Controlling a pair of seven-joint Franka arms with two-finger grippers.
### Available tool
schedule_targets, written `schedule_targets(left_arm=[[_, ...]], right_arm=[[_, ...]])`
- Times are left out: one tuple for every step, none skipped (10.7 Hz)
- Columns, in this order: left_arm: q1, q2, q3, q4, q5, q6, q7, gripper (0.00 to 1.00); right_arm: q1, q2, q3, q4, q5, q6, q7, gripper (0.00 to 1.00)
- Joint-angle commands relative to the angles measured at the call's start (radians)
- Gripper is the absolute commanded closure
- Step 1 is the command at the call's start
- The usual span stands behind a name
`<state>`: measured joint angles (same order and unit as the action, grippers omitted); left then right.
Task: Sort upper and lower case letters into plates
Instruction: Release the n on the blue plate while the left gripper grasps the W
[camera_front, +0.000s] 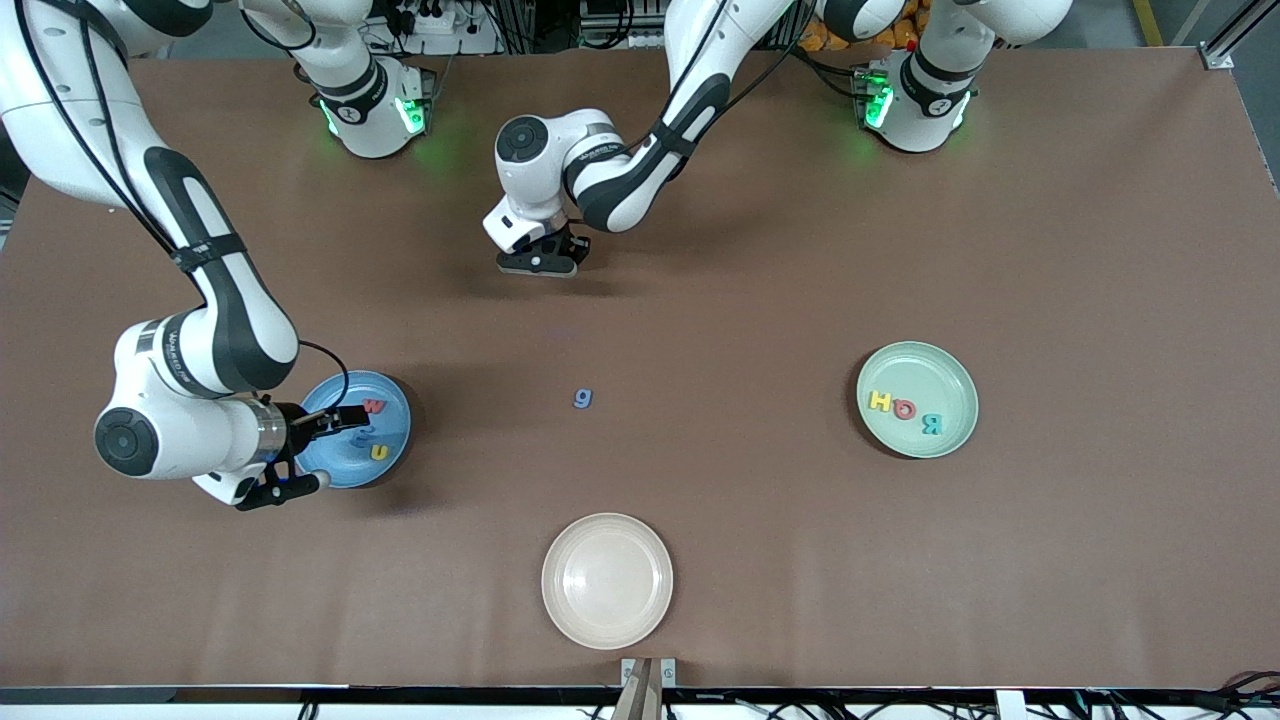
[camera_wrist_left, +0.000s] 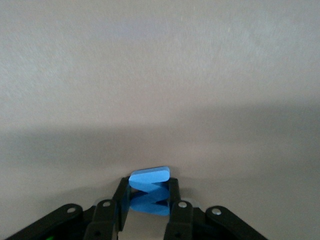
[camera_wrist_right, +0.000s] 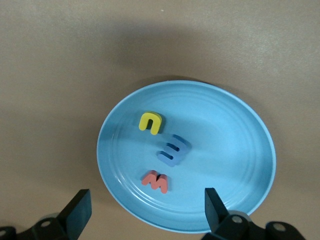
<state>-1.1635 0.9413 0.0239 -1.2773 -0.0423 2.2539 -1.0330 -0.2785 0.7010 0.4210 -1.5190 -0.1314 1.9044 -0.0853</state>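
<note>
Blue letter (camera_wrist_left: 149, 192), pinched on edge by the left gripper (camera_front: 540, 262) at upper centre, could twist free when lifted, while the right gripper (camera_front: 330, 425) gapes over the blue plate (camera_front: 395, 395) at lower left.

- I see three letters (camera_wrist_right: 162, 152) in the plate (camera_front: 390, 445) under my right hand (camera_front: 335, 450).
- Three more (camera_front: 905, 408) lie in the plate (camera_front: 955, 375) toward the left arm's end.
- One letter (camera_front: 583, 399) lies on the desk (camera_front: 750, 300) between those plates.

Blue plate (camera_front: 392, 420) — mint plate (camera_front: 950, 430)
</note>
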Motion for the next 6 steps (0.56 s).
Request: schedule_targets(left_arm=[[0.025, -0.141, 0.077, -0.031, 0.010, -0.151, -0.010, 1.00], [0.080, -0.195, 0.079, -0.031, 0.010, -0.225, 0.061, 1.00], [0.161, -0.238, 0.077, -0.034, 0.001, -0.255, 0.182, 1.00], [0.235, -0.275, 0.076, -0.042, -0.014, -0.257, 0.247, 1.00], [0.307, -0.314, 0.071, -0.060, -0.036, -0.266, 0.308, 1.00], [0.371, -0.340, 0.071, -0.074, -0.036, -0.299, 0.386, 1.00]], right_arm=[[0.025, -0.009, 0.004, -0.003, 0.001, 0.008, 0.045, 0.00], [0.056, -0.014, 0.004, -0.001, -0.002, 0.007, 0.079, 0.00], [0.089, -0.020, 0.004, 0.002, -0.017, 0.007, 0.135, 0.00], [0.106, -0.020, 0.010, 0.003, -0.023, 0.005, 0.210, 0.00], [0.143, -0.020, 0.013, 0.003, -0.016, 0.005, 0.293, 0.00], [0.192, -0.020, 0.013, 0.005, -0.016, 0.007, 0.385, 0.00]])
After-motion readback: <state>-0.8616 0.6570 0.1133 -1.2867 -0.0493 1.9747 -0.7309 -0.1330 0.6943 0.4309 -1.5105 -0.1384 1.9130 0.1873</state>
